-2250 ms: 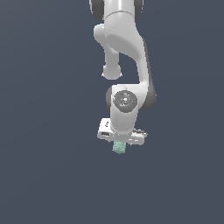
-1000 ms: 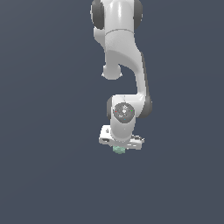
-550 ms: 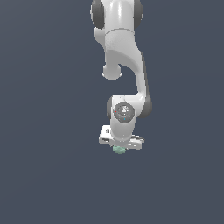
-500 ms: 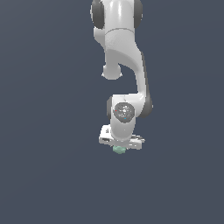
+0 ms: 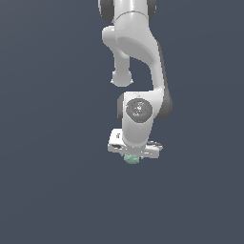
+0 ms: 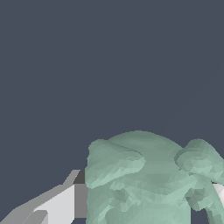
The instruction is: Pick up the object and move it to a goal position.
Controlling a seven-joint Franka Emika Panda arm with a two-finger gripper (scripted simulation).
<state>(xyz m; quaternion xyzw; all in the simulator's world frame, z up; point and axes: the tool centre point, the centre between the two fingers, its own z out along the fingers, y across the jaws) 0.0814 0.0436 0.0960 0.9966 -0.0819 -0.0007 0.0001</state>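
The object point(image 5: 131, 159) is a small pale mint-green lumpy thing. In the exterior view only its lower part peeks out below the white gripper point(image 5: 133, 156), which hangs from the arm with its hand pointing down. In the wrist view the object point(image 6: 148, 183) fills the lower half of the picture, sitting between the fingers; one white finger point(image 6: 61, 203) presses against its side and a sliver of the other finger point(image 6: 218, 192) shows at the opposite side. The gripper is shut on the object. Most of the fingers are hidden.
The white arm point(image 5: 140, 57) reaches down from the top of the exterior view. Everything around it is plain dark grey-blue ground with no other objects, edges or marker in view.
Since 2.2 s ago the arm has shifted and the object shows less below the hand. Over the last second the arm and object have risen.
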